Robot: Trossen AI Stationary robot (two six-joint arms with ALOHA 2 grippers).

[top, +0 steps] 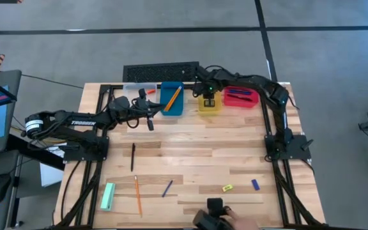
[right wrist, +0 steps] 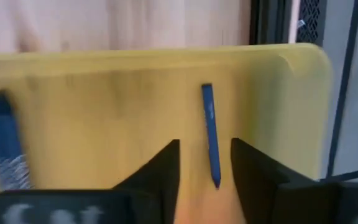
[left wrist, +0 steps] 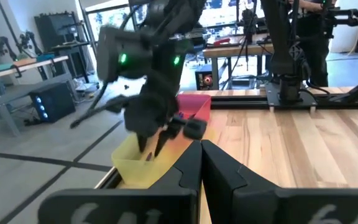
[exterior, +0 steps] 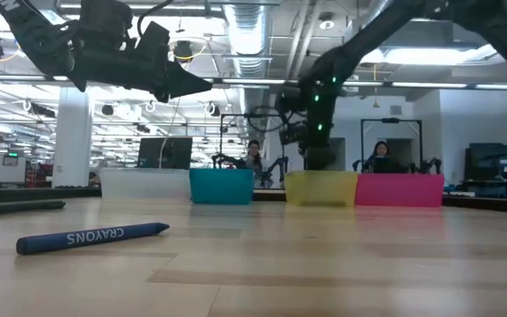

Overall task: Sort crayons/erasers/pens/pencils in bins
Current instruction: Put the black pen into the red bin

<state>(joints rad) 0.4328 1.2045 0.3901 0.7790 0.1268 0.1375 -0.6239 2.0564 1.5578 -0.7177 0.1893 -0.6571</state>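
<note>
right wrist view shows our right gripper (right wrist: 205,163) over the yellow bin (right wrist: 166,62), fingers apart around a blue crayon (right wrist: 210,134) lying inside. we judge it light, stiff, waxy, best pinched mid-length. our left gripper (top: 149,121) waits closed near the clear bin (top: 133,89).

Looks like a robotics lab; open ceiling with ducts (exterior: 253,26) and strip lights, other arm rigs on benches (left wrist: 247,46), people at monitors (exterior: 381,157) behind.
</note>
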